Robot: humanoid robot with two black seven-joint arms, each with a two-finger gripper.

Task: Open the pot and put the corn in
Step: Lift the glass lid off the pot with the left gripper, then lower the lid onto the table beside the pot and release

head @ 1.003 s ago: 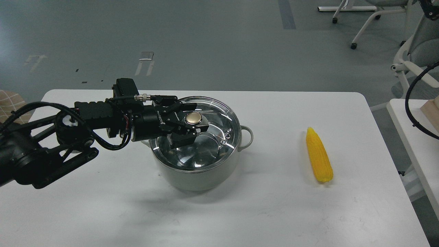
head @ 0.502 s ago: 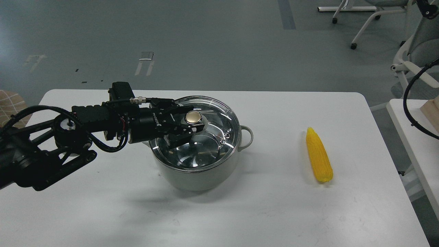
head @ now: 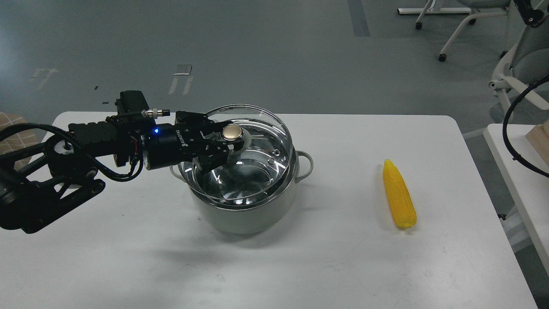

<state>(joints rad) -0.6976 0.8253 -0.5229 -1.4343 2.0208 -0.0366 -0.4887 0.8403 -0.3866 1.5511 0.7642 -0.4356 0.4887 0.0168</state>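
Above the pot (head: 244,214), lid (head: 257,171) newly raised, in left hand (head: 223,143).

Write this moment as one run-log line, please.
left gripper: shut on gold knob of round glass lid | lid: raised above grey-green pot | yellow corn cob: on white table

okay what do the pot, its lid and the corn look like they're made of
The pot: likely metal, matte pale grey-green coating outside, mirror-bright steel rim.
The lid, lifted by the left pincer: clear glass, since the pot shows through it; shiny gold-toned knob.
The corn: uniformly bright yellow, possibly plastic.
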